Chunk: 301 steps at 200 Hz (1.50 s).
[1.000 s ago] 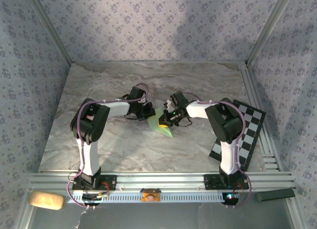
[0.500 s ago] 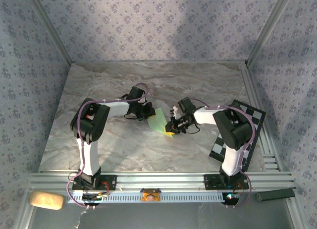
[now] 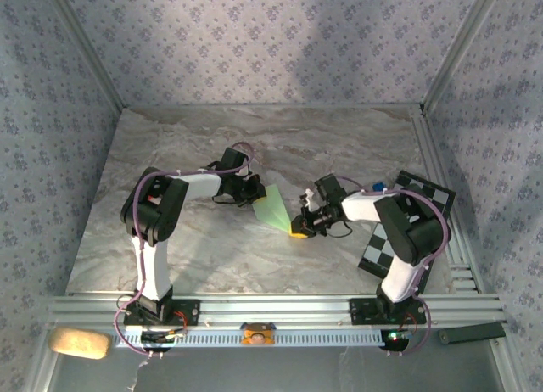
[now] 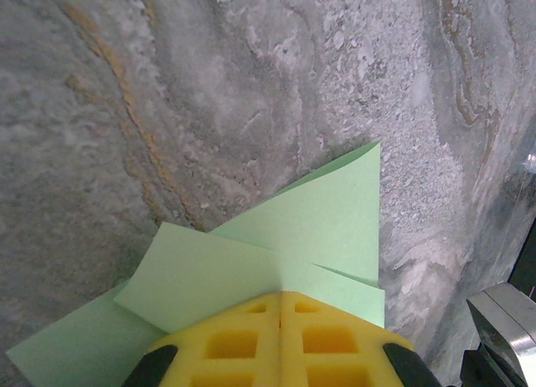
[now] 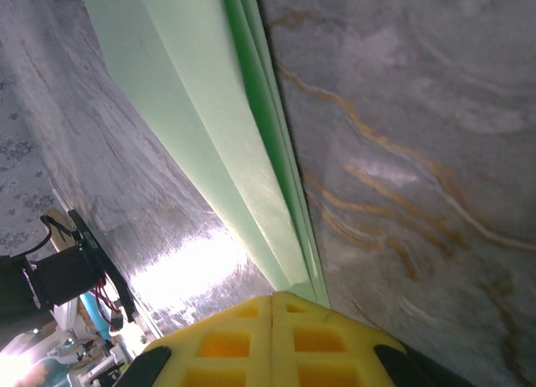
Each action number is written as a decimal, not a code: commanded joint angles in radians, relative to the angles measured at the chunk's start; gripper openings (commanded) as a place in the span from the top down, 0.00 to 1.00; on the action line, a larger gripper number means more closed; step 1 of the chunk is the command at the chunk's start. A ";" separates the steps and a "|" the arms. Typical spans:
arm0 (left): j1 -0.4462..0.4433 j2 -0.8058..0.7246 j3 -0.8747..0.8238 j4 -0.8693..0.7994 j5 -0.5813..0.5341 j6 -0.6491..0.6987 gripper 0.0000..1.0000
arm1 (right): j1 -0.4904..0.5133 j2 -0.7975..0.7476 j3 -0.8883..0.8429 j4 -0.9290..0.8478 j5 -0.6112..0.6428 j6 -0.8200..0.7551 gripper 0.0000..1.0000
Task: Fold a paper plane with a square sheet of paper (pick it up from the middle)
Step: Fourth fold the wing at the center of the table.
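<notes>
My right gripper (image 3: 299, 231), pinching the paper plane (image 3: 273, 210), has slid down its crease toward the table's (image 3: 170, 239) near edge; my left gripper (image 3: 253, 193) pinches the tail, likely sharpening the fold.

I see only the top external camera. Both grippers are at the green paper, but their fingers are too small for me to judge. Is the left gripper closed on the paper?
Observer: Yes. In the left wrist view the left gripper has its yellow pads shut together on the paper plane, where two folded flaps meet.
Operator: And the right one?
Observer: The right gripper is shut on it too, at its narrow end.
Operator: Is the paper there a single layer?
Observer: No. The right wrist view shows several folded layers stacked along one long edge. I cannot count them surely.
</notes>
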State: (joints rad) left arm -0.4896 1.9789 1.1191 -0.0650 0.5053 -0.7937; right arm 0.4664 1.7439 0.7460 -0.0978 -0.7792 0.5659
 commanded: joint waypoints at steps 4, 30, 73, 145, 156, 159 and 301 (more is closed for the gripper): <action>0.013 0.069 -0.016 -0.067 -0.102 0.020 0.99 | -0.014 -0.037 -0.040 -0.057 -0.001 -0.036 0.94; 0.013 0.067 -0.018 -0.065 -0.096 0.030 0.99 | -0.021 -0.096 -0.029 -0.053 -0.009 -0.034 0.94; 0.011 0.058 -0.022 -0.067 -0.100 0.065 0.99 | -0.019 -0.053 0.087 -0.050 -0.028 -0.037 0.96; 0.012 0.048 -0.019 -0.067 -0.076 0.083 0.98 | 0.014 0.101 0.208 -0.068 0.007 -0.016 0.95; 0.012 0.042 -0.017 -0.070 -0.074 0.086 0.97 | 0.014 0.113 0.201 -0.076 0.020 -0.021 0.96; 0.013 0.042 -0.017 -0.070 -0.073 0.086 0.97 | 0.014 0.115 0.195 -0.074 0.022 -0.020 0.96; -0.072 -0.161 -0.036 -0.010 -0.014 -0.035 0.90 | 0.063 0.114 0.087 0.014 0.136 0.171 1.00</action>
State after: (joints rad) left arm -0.5102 1.8202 1.1046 -0.1001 0.4679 -0.7834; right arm 0.5110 1.8420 0.8730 -0.0513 -0.7238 0.6773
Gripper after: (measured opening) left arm 0.131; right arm 0.051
